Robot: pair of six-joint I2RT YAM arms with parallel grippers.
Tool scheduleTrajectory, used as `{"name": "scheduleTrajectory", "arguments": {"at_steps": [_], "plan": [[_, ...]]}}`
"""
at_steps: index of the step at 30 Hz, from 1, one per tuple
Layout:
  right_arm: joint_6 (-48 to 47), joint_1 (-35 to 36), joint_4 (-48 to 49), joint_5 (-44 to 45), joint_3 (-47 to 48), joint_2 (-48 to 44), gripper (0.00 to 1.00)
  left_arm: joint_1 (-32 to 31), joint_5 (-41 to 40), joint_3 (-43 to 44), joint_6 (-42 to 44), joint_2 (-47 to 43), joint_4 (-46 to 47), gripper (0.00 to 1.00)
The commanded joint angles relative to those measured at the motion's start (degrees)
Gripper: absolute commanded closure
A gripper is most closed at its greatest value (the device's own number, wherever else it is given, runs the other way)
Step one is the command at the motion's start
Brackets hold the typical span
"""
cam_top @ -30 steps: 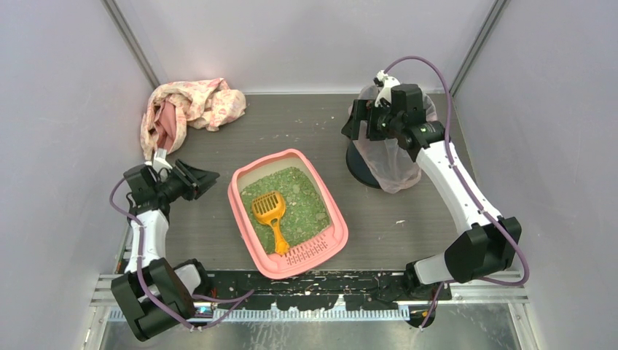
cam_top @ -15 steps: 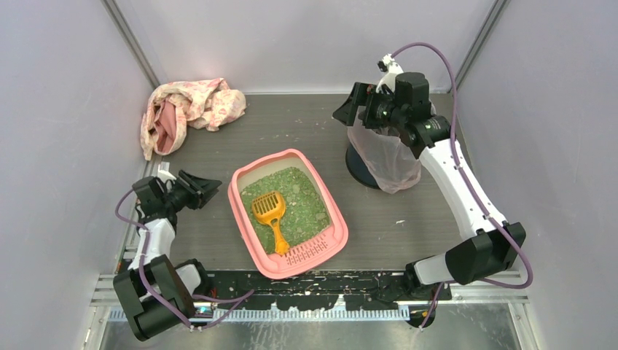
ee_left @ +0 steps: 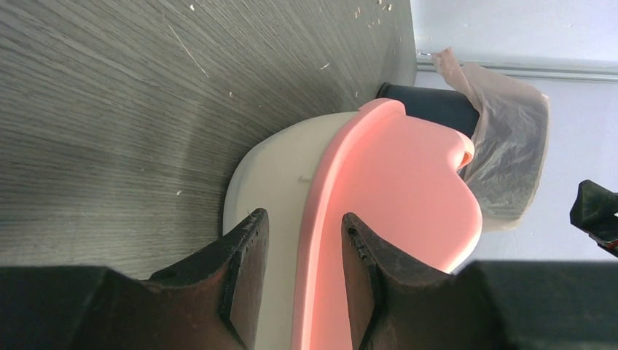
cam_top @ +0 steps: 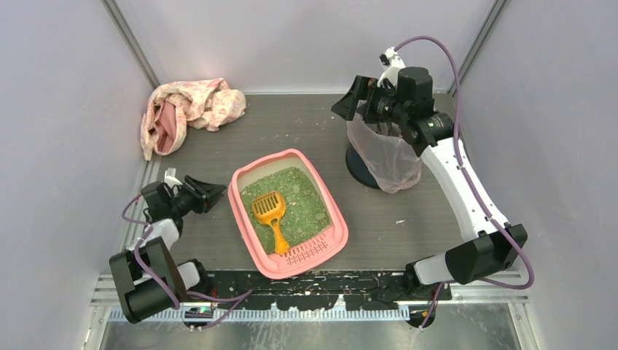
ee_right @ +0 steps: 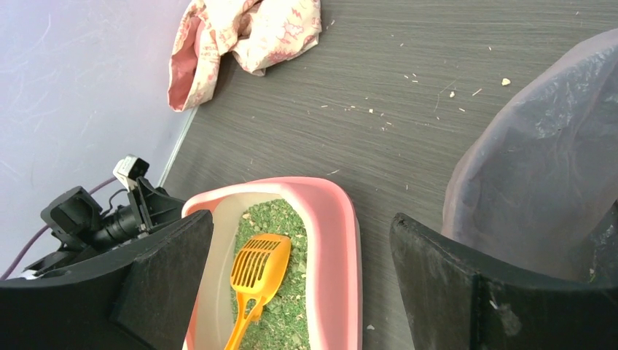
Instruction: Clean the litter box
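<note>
The pink litter box point(cam_top: 326, 249) sits mid-table with green granules and an orange scoop point(cam_top: 268, 208) lying in it, handle toward the slotted near end. My left gripper point(cam_top: 216, 193) is open and empty, low at the box's left rim. In the left wrist view the pink rim point(ee_left: 408, 189) runs between my open fingers point(ee_left: 244, 270), and I cannot tell if they touch it. My right gripper point(cam_top: 350, 100) is open and empty, raised above the bin. Its wrist view looks down on the box point(ee_right: 341, 233) and scoop point(ee_right: 259, 268).
A dark round bin with a translucent pinkish bag point(cam_top: 386, 157) stands at the back right, also in the left wrist view point(ee_left: 510, 153) and right wrist view point(ee_right: 539, 182). A crumpled pink-and-cream cloth point(cam_top: 191, 108) lies back left. Spilled crumbs dot the table.
My left gripper has moved nearer and lower, ending at the box's left rim. My right gripper has risen and drifted back above the bin. The box and scoop have not moved.
</note>
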Motion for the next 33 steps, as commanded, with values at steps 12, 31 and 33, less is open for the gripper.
{"name": "scheduleTrajectory", "arguments": {"at_steps": [12,31,33], "plan": [[-0.36,0.47,-0.58,-0.62,5.03,0.8,0.05,-3.92,-0.07,-1.81,-2.36,7.56,14.72,0.65],[-1.8,1.0,-4.64,1.49,8.41,2.02,0.05,-4.3,4.56,-5.01,-22.18,41.53,69.64,1.0],[-2.17,1.0,-5.25,1.76,9.49,2.06,0.05,-5.06,3.03,-3.9,-21.17,43.91,69.7,1.0]]}}
